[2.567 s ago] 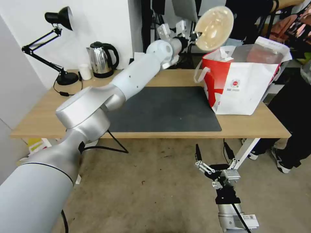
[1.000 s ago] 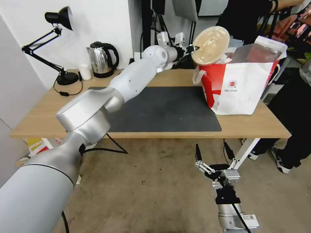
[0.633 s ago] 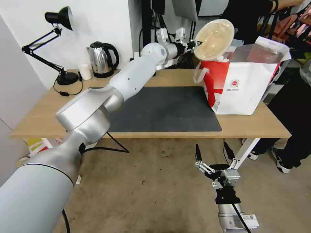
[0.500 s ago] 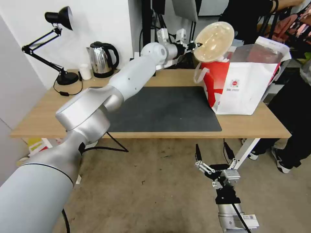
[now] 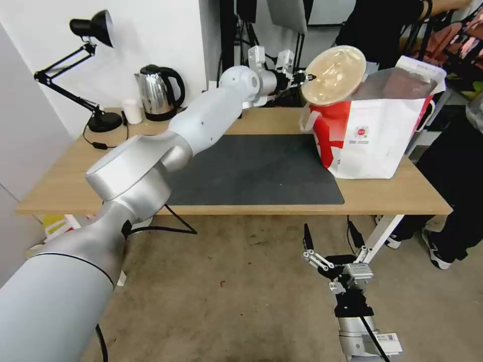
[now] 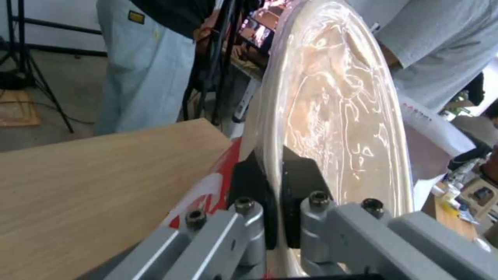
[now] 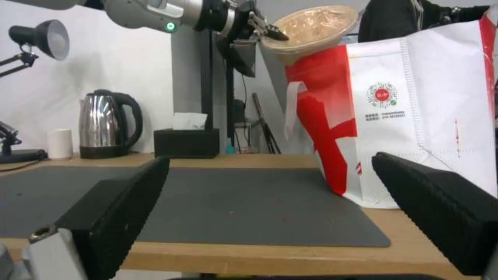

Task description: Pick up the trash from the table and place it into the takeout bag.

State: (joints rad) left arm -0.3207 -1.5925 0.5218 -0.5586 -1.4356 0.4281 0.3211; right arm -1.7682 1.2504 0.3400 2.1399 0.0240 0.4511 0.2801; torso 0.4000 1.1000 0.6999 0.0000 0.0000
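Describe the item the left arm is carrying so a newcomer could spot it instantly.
On the light-wood table stands a white-and-red takeout bag. At its left top edge, the left pincer grips a round bowl by the rim. Tilted on edge, tan-filled, clear-domed: nothing nearby looks like it.

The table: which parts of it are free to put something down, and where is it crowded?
The dark grey mat is bare from its left end to the takeout bag. The wood in front of the mat on the table is free too. The back left corner is crowded: lamp, white cup, kettle. The left gripper holds the bowl at the bag's mouth.
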